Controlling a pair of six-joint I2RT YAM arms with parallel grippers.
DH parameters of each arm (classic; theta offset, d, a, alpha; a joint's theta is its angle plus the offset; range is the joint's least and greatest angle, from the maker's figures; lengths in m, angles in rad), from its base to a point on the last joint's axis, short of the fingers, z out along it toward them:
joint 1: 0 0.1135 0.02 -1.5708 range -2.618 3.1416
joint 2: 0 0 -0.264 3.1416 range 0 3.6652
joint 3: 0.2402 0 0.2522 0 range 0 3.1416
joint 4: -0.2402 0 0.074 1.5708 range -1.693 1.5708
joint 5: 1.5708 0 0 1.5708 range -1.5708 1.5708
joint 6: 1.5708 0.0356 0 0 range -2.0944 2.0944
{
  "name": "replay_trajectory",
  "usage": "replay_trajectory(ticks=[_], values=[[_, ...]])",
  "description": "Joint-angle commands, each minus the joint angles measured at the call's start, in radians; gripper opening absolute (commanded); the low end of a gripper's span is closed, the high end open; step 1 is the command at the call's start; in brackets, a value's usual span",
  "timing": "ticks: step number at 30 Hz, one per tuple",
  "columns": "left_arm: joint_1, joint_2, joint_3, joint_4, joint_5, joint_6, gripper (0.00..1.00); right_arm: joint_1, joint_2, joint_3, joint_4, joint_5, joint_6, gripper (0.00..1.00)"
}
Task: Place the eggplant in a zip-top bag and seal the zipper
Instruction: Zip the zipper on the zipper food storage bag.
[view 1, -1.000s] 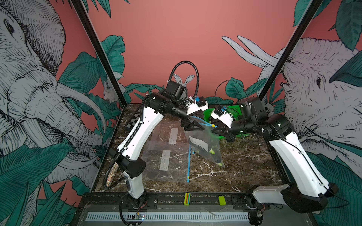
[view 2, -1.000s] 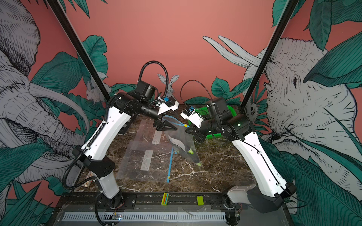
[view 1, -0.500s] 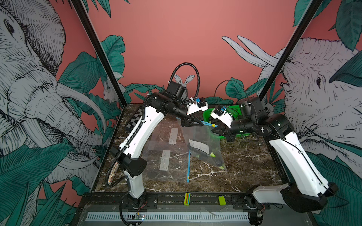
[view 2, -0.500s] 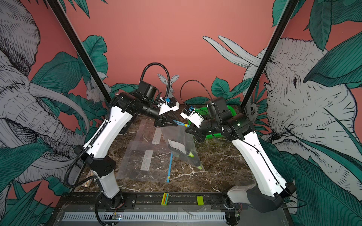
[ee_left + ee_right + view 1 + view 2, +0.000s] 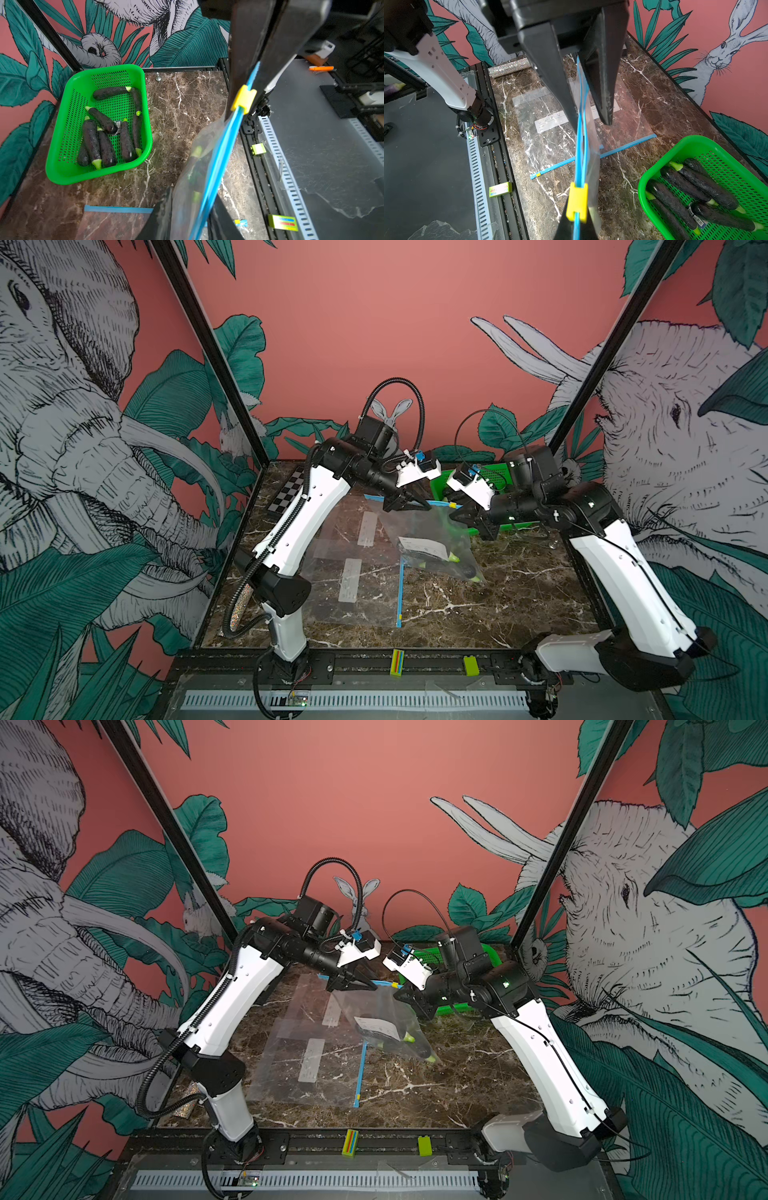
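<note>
Clamping the zipper (image 5: 579,166) is the right gripper (image 5: 243,97) (left gripper (image 5: 590,124) straddles it, narrowly apart).

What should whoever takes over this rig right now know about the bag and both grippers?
Right gripper: shut on the tracks just beside the yellow slider at one end of the zipper.
Left gripper: jaws narrow around the zipper farther along, with a gap on one side, so not clearly pinching.
Bag: hangs between the two grippers, with eggplant inside.
Done: loading.
To do: clamp the left jaws, then run the slider along. The tracks look apart in the right wrist view, so the zipper seems unsealed.
</note>
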Motion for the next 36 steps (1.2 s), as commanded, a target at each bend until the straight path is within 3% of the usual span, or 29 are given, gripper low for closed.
replay_trajectory(ticks=[1, 6, 13, 17, 20, 25, 30, 36], values=[[0.001, -0.058, -0.010, -0.034, 0.027, 0.021, 0.16, -0.006, -0.005, 0.001, 0.050, 0.009, 0.001, 0.00], [0.000, -0.075, -0.013, -0.026, 0.032, 0.002, 0.10, -0.030, -0.029, -0.046, 0.100, -0.027, 0.015, 0.01], [0.001, -0.132, -0.053, 0.034, 0.056, -0.048, 0.07, -0.114, -0.107, -0.174, 0.243, -0.181, 0.036, 0.27], [-0.003, -0.158, -0.075, 0.058, 0.056, -0.063, 0.05, -0.158, -0.127, -0.238, 0.334, -0.288, 0.073, 0.22], [-0.006, -0.160, -0.076, 0.061, 0.051, -0.073, 0.04, -0.173, -0.128, -0.262, 0.370, -0.340, 0.080, 0.35], [-0.012, -0.156, -0.072, 0.056, 0.045, -0.083, 0.04, -0.224, -0.163, -0.302, 0.437, -0.440, 0.080, 0.45], [-0.021, -0.153, -0.063, 0.056, 0.041, -0.086, 0.04, -0.233, -0.168, -0.312, 0.465, -0.511, 0.090, 0.44], [-0.028, -0.147, -0.050, 0.058, 0.029, -0.091, 0.04, -0.234, -0.163, -0.325, 0.488, -0.532, 0.106, 0.32]])
